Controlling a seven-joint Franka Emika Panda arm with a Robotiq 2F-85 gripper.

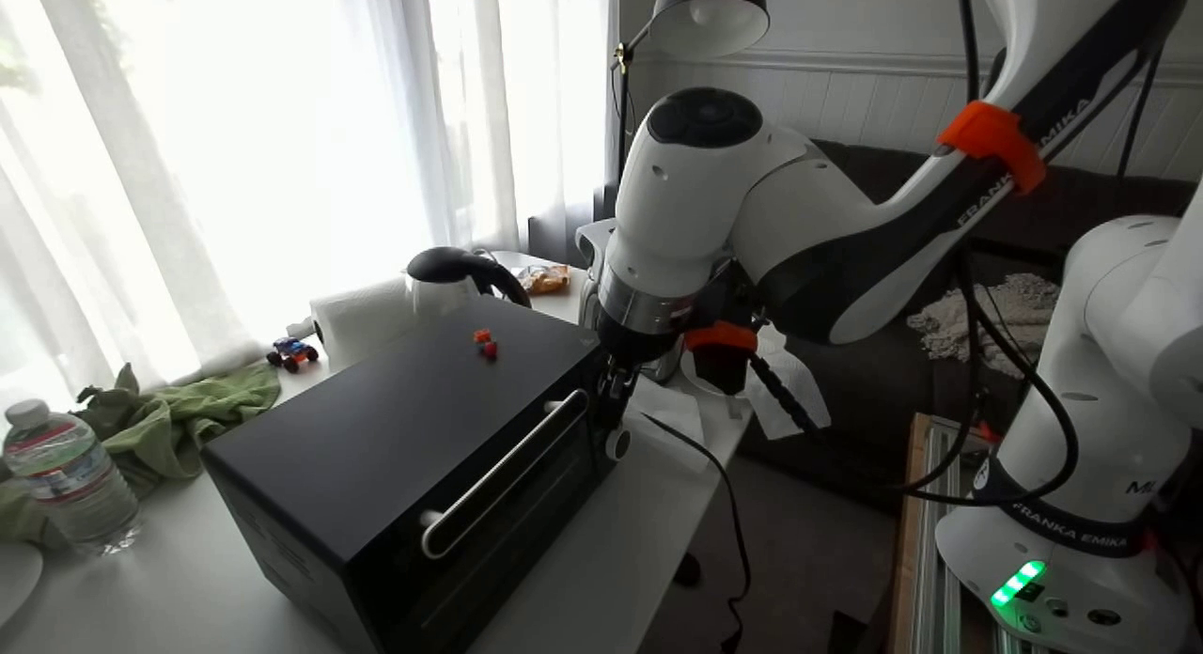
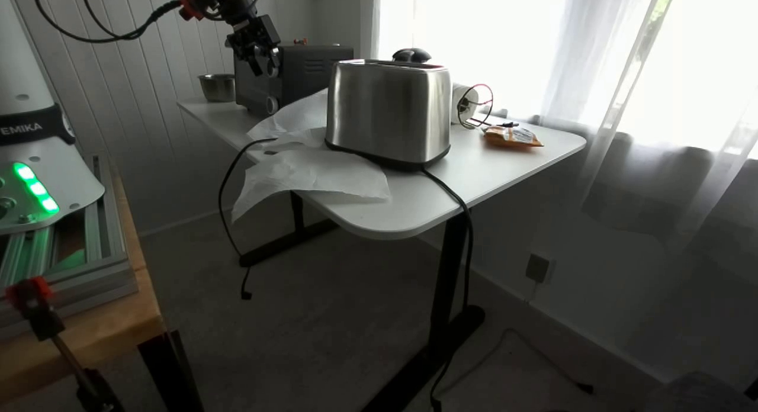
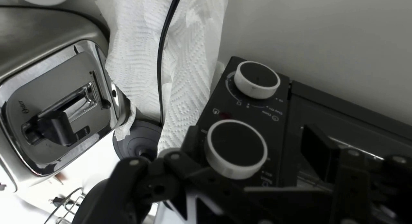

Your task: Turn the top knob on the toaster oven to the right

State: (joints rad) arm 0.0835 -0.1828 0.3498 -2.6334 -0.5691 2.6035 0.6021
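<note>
Gripper [image 3: 254,146]: closest thing in the wrist view; my two fingers [image 3: 320,153] spread wide, one on each side of the top knob [image 3: 236,149]; nothing clamped. Whether either touches it, I can't tell.
Top knob: upper of two on the toaster oven [image 1: 404,419] front, dark face, pale rim; sits between my fingers, closer to the one at picture left in the wrist view.
Lower knob [image 3: 257,79]: just below, same look, clear of my fingers.
Toaster oven: black, on the desk [image 2: 385,219]; small red and orange bits [image 1: 486,344] on top.
Oster toaster [image 3: 54,111]: steel, black lever [image 3: 58,130], near the oven but apart from it.
Paper towels [image 3: 190,56]: between oven and toaster; one sheet hangs past the desk edge in an exterior view.
Cord [image 3: 161,56]: black, lying over the paper towels.
Paper towel roll [image 1: 362,320]: behind the oven, toy truck [image 1: 292,353] near it.
Water bottle [image 1: 70,480]: upright, beside a green cloth [image 1: 235,396].
Arm [image 1: 695,194]: mine, bent, over the oven's end.
</note>
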